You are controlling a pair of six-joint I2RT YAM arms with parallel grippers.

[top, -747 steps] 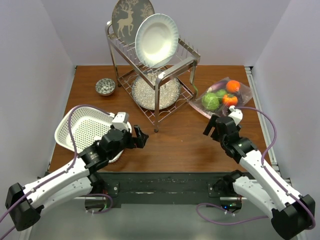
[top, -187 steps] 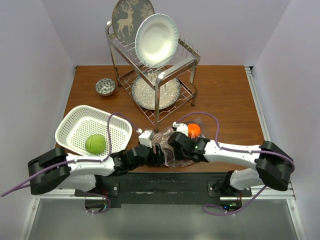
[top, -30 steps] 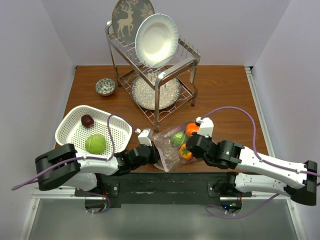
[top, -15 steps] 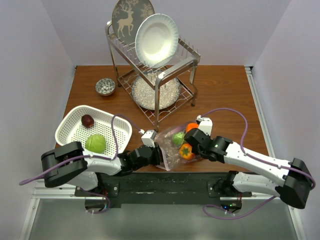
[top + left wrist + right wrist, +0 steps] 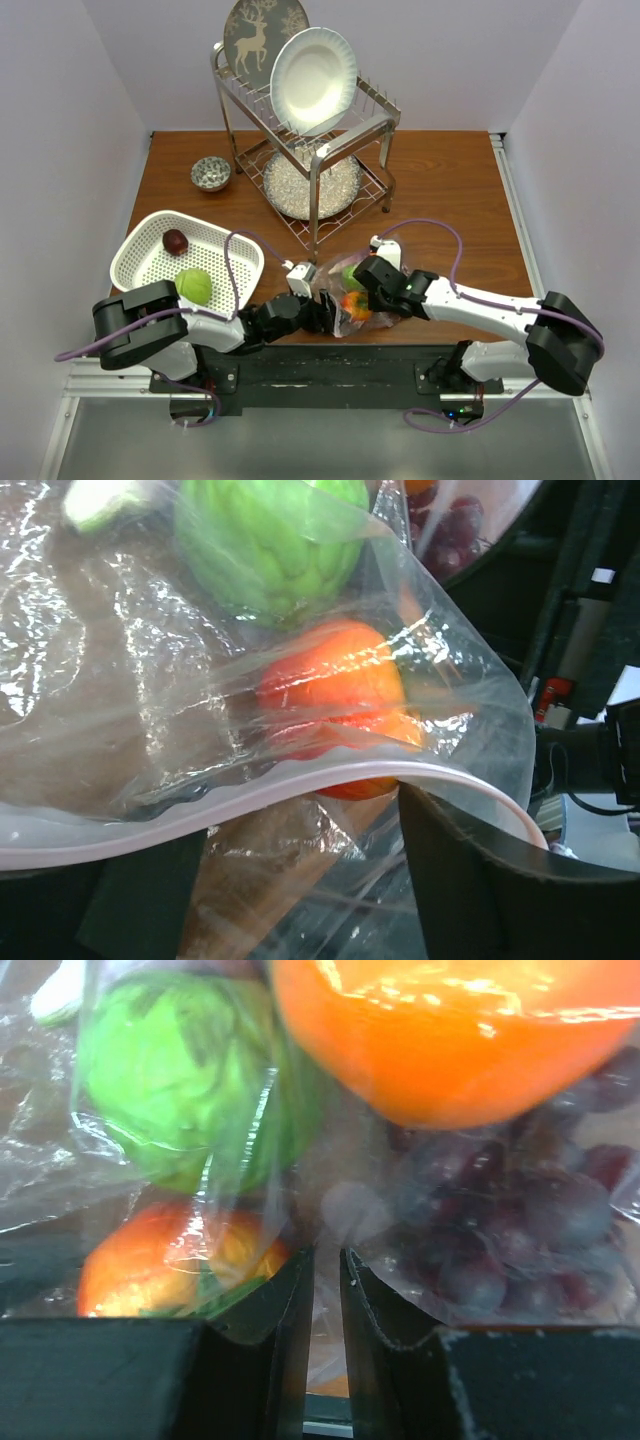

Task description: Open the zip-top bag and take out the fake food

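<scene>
Brown wooden tabletop (image 5: 450, 190) between pale walls. At its near edge the zip-top bag (image 5: 333, 280) sits between the two end effectors. The right end effector (image 5: 327, 1270) is slightly open at the bag's film, with the fake food (image 5: 170, 1090) just beyond its fingers. The left end effector (image 5: 290, 870) is released, fingers spread, and the bag's pink zip strip (image 5: 300, 783) arches across them.

Open brown wooden table (image 5: 450, 190) lies to the right of and behind the crinkly clear zip-top bag (image 5: 338, 292). The tall metal wire dish rack (image 5: 312, 215) bars the back centre, and the white perforated plastic basket (image 5: 150, 265) fills the left. The left gripper (image 5: 322, 312) and right gripper (image 5: 363, 278) flank the bag closely, crowding the front edge.
</scene>
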